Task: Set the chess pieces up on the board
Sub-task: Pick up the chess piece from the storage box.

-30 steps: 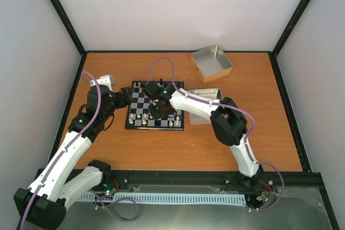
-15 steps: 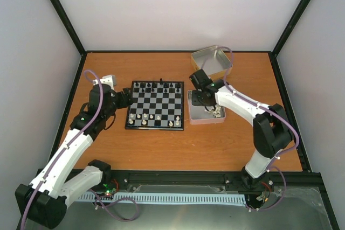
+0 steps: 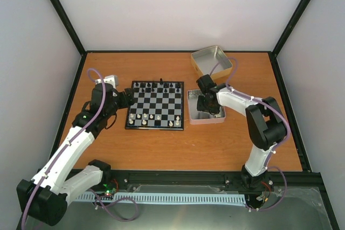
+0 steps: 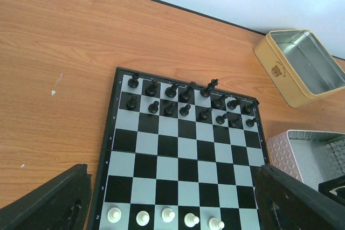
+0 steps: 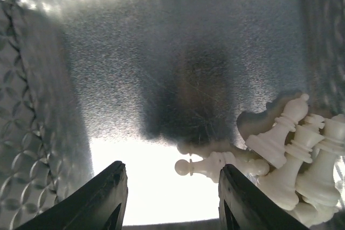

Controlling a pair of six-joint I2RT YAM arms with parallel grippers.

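The chessboard [image 3: 155, 106] lies mid-table, with black pieces along its far rows and several cream-white pieces [image 3: 144, 117] on its near rows. In the left wrist view the board [image 4: 178, 149] shows white pawns [image 4: 168, 215] along its bottom row. My left gripper [image 3: 129, 92] is open and empty at the board's left edge. My right gripper [image 3: 205, 103] is open, down inside the textured metal tin [image 3: 218, 119]. In the right wrist view a white pawn [image 5: 207, 165] lies on the tin floor between my fingers, beside a heap of white pieces [image 5: 302, 154].
A second, gold-sided tin [image 3: 212, 63] stands empty at the back right; it also shows in the left wrist view [image 4: 302, 65]. The black frame rail [image 3: 178, 52] bounds the table's far edge.
My right arm has swung from over the board to the textured tin and lowered its open gripper into it. The left arm has shifted only slightly.
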